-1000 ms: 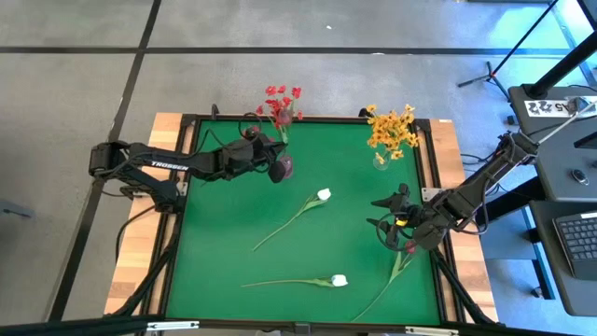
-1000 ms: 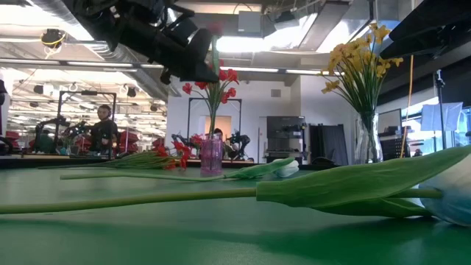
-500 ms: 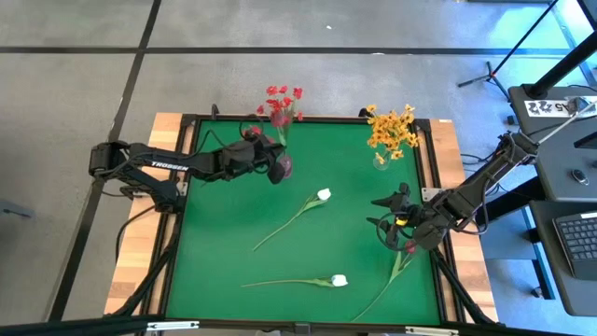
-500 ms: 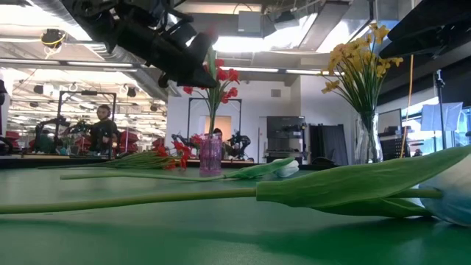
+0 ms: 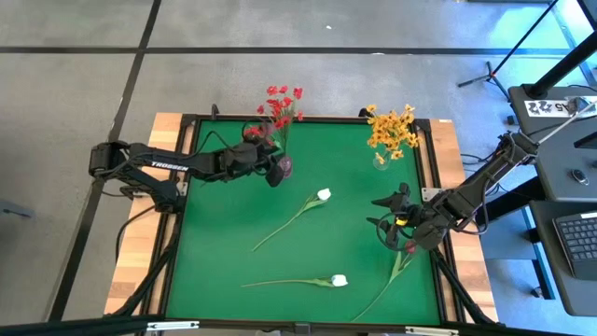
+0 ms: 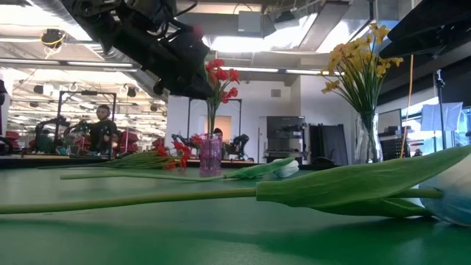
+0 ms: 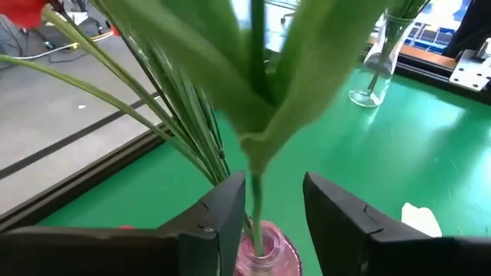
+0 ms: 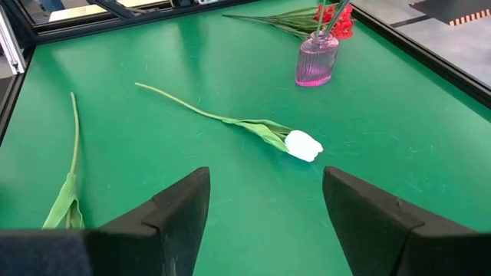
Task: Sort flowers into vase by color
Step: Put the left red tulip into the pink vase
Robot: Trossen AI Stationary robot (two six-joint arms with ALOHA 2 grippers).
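Since a second ago our left hand point(image 7: 275, 205) has parted its fingers around a maroon bud's stem point(image 7: 256, 207), now standing in the pink vase point(image 5: 283, 166); release is under way. Next our left fingers close again, the hand still at the vase. Our right hand point(image 8: 265, 205) hangs wide, well apart from that vase. The bud itself is hard to make out.

Grey tiled floor point(image 5: 84, 65), bright ceiling lights point(image 6: 254, 44)
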